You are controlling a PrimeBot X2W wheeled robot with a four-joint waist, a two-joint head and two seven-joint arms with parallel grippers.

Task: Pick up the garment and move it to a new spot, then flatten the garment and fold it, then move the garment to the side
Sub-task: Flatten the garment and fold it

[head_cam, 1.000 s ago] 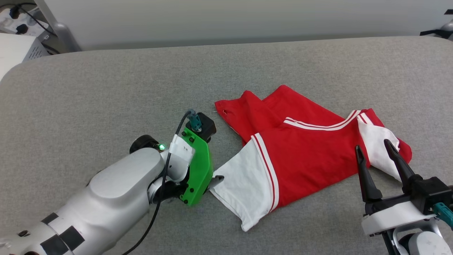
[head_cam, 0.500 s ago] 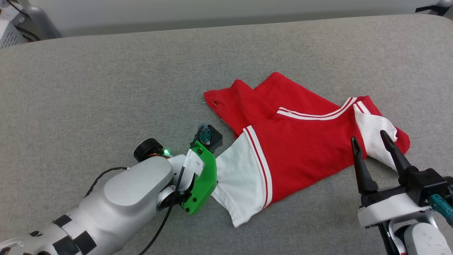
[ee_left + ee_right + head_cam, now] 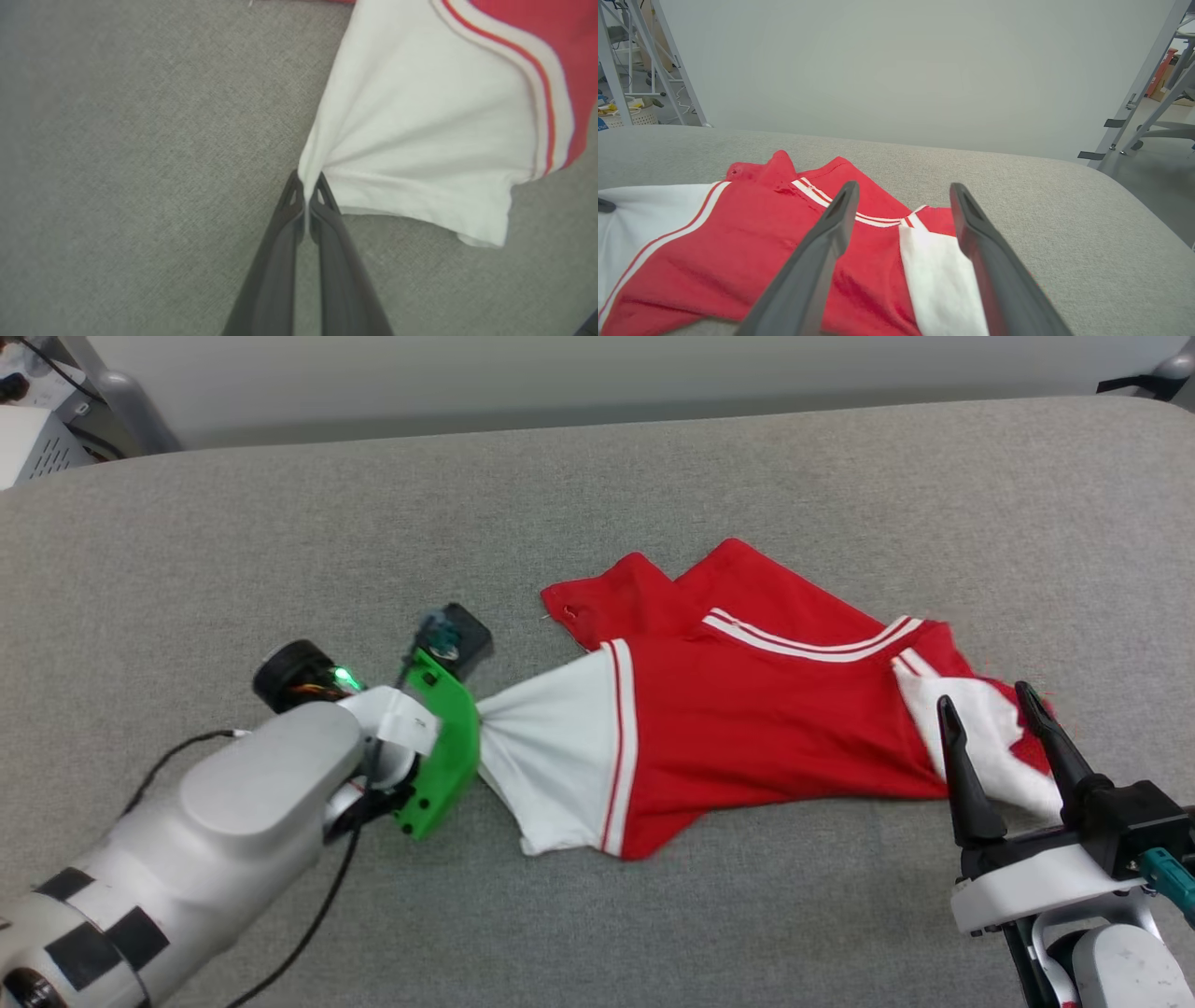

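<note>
In the left wrist view, left fingers (image 3: 282,242) clamp garment (image 3: 420,140); overhead, right fingers (image 3: 963,784) apart.

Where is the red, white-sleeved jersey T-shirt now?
Centre-right in the head view, the red T-shirt lies on the grey fabric table, one white sleeve held by the left pincer.

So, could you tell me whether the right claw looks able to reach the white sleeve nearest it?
Probably yes: the right claw hangs open right beside that white sleeve of the red jersey T-shirt, aimed at it, and nothing lies between them on the grey padded surface.
</note>
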